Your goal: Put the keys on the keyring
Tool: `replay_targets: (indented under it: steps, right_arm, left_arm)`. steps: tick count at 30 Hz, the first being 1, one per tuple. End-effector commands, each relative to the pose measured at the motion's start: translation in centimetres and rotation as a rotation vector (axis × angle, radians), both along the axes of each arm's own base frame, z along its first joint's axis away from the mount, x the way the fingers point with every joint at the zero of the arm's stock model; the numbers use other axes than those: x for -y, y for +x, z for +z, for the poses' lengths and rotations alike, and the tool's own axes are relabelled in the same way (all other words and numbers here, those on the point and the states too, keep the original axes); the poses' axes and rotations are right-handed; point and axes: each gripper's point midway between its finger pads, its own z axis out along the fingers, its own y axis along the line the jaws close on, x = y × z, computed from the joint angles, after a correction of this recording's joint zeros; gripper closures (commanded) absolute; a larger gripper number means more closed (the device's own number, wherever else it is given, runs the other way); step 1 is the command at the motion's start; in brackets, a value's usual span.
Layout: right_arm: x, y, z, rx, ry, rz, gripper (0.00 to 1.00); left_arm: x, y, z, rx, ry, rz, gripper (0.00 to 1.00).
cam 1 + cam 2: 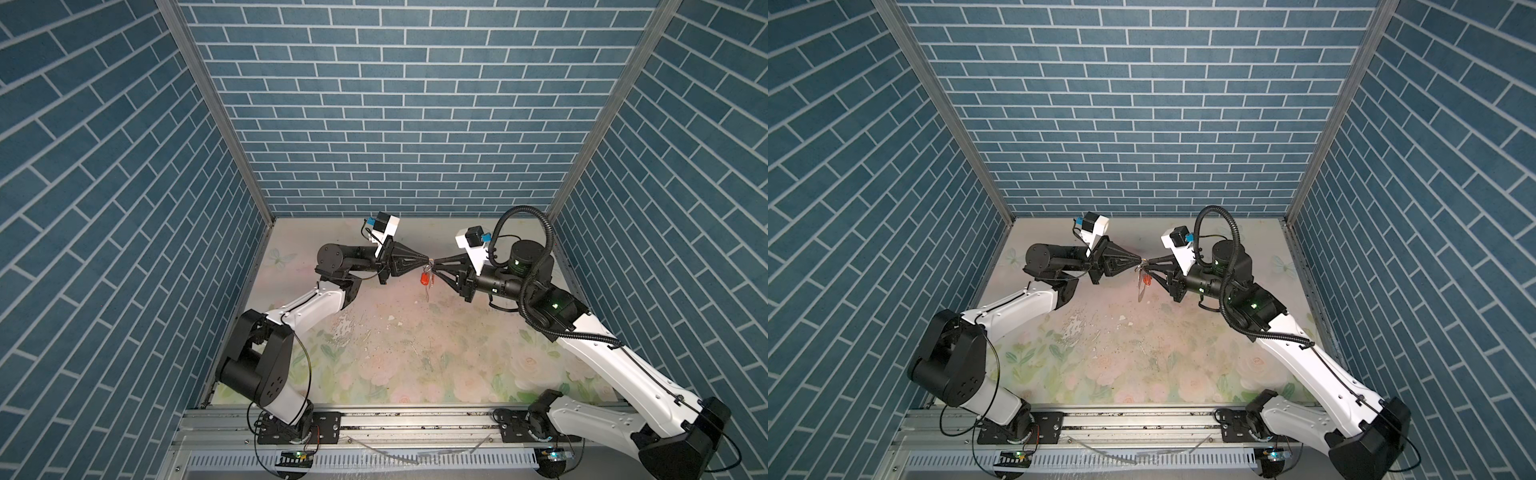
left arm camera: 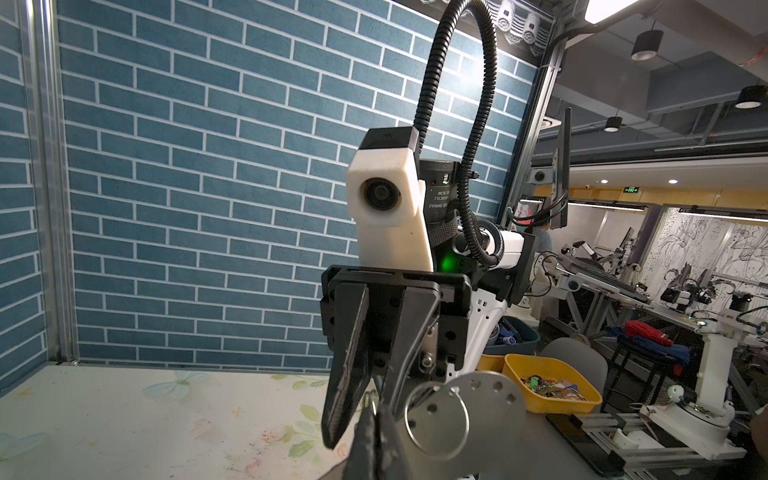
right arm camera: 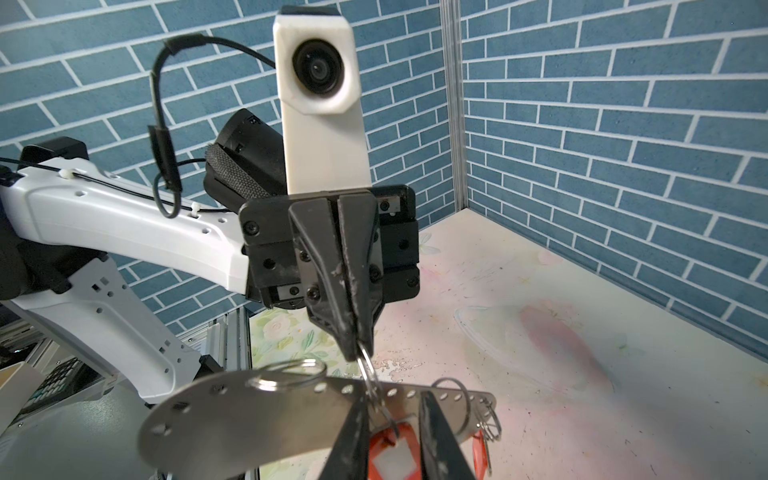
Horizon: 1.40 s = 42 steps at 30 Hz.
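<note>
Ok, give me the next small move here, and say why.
Probably closing the right gripper on what is between its fingers, then opening the left gripper to let go of its pinched ring. That ring crosses the keyring's holed edge and seems to carry the orange tag sitting between the fingers of the right gripper; whether it is fully threaded cannot be told.

Left gripper (image 3: 358, 352) pinching a wire ring (image 3: 367, 374), keyring (image 3: 249, 419), 2 orange tags (image 3: 390, 455)

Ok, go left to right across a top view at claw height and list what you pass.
Left arm's round black joint → left wrist camera → left claw → right claw → right wrist camera → right arm's black joint with the green light.
</note>
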Motion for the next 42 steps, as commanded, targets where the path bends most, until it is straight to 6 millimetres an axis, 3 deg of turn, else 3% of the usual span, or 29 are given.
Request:
replay_targets:
  steps: [1, 14, 23, 27, 32, 35, 36, 38, 42]
  right_arm:
    - [-0.3, -0.6, 3.3, 0.096, 0.054, 0.043, 0.8]
    - [-1.0, -1.0, 3.6, 0.105, 0.079, 0.095, 0.88]
    - [-1.6, -0.8, 2.6, 0.079, 0.064, 0.121, 0.86]
    - [-1.5, -0.8, 2.7, 0.084, 0.069, 0.119, 0.89]
    - [-1.6, -1.0, 2.8, 0.088, 0.071, 0.132, 1.0]
    - [-1.7, -1.1, 2.6, 0.097, 0.053, 0.144, 1.0]
    - [-1.6, -1.1, 2.4, 0.102, 0.035, 0.145, 1.0]
    - [-1.5, -1.3, 1.8, 0.112, -0.02, 0.154, 1.0]
    - [-1.2, -1.5, -0.1, 0.099, -0.156, 0.182, 1.0]
  left_arm:
    - [-0.6, -1.0, 1.3, 0.066, -0.029, 0.002, 1.0]
    - [-0.6, -0.9, 1.0, 0.063, -0.027, 0.005, 1.0]
    - [-0.7, -1.0, 1.3, 0.08, -0.041, 0.018, 1.0]
    - [-0.7, -0.9, 1.3, 0.08, -0.044, 0.023, 1.0]
    - [-0.9, -1.0, 1.3, 0.086, -0.05, 0.032, 1.0]
    - [-0.9, -1.1, 1.5, 0.09, -0.056, 0.038, 1.0]
    - [-1.0, -1.0, 1.5, 0.087, -0.057, 0.041, 0.98]
    - [-1.2, -0.9, 1.7, 0.081, -0.061, 0.049, 0.82]
    - [-2.8, 0.1, 2.1, 0.074, -0.081, 0.123, 0.69]
